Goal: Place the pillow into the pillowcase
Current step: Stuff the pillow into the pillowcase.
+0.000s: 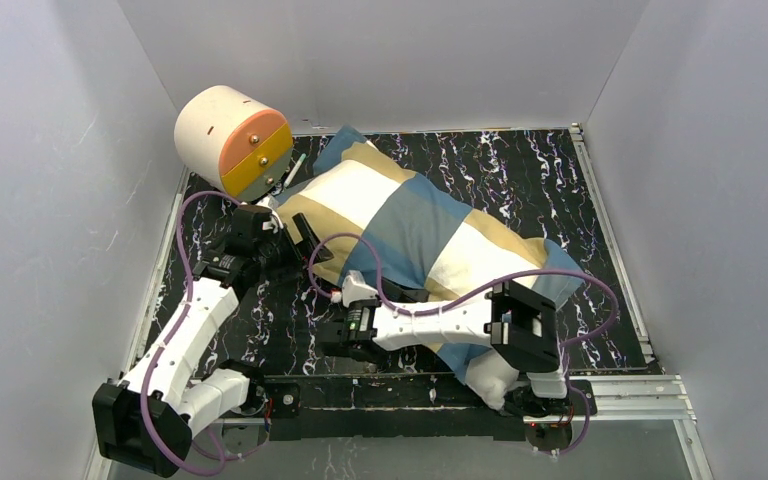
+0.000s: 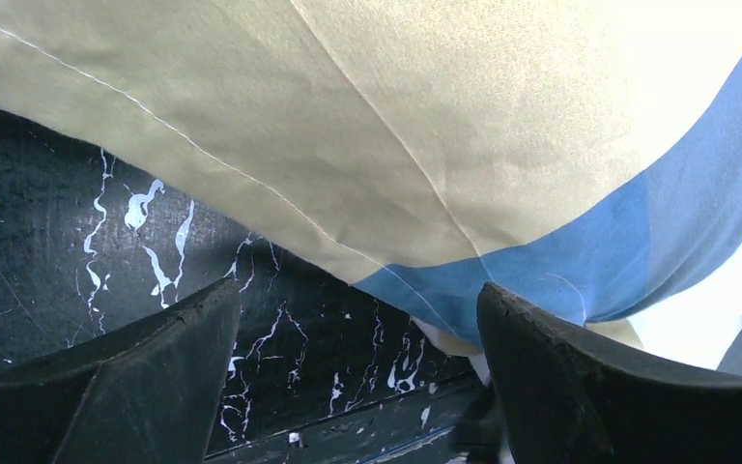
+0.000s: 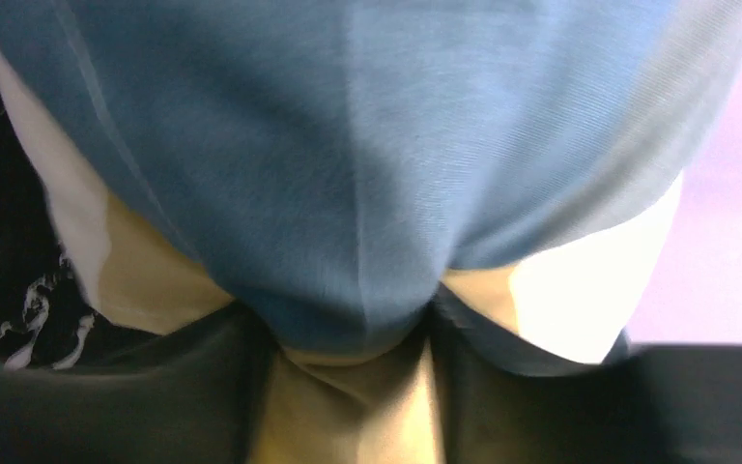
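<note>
The pillowcase (image 1: 415, 235), in blue, tan and cream blocks, lies plump and slanted from back left to front right on the black marbled table (image 1: 520, 175). A white corner of the pillow (image 1: 488, 378) pokes out of its front right end. My left gripper (image 1: 302, 236) is open at the case's left edge. In the left wrist view my left gripper (image 2: 359, 290) holds nothing, and the tan-and-blue pillowcase (image 2: 425, 145) hangs just beyond its tips. My right gripper (image 1: 362, 290) is at the near side of the case. In the right wrist view my right gripper (image 3: 348, 324) pinches a bulge of the pillowcase (image 3: 367, 174).
A cream cylinder with an orange and yellow face (image 1: 230, 140) stands at the back left, close to the left arm. Metal rails (image 1: 612, 250) run along the table's right and front edges. Grey walls close in three sides. Purple cables (image 1: 550, 275) loop over the case.
</note>
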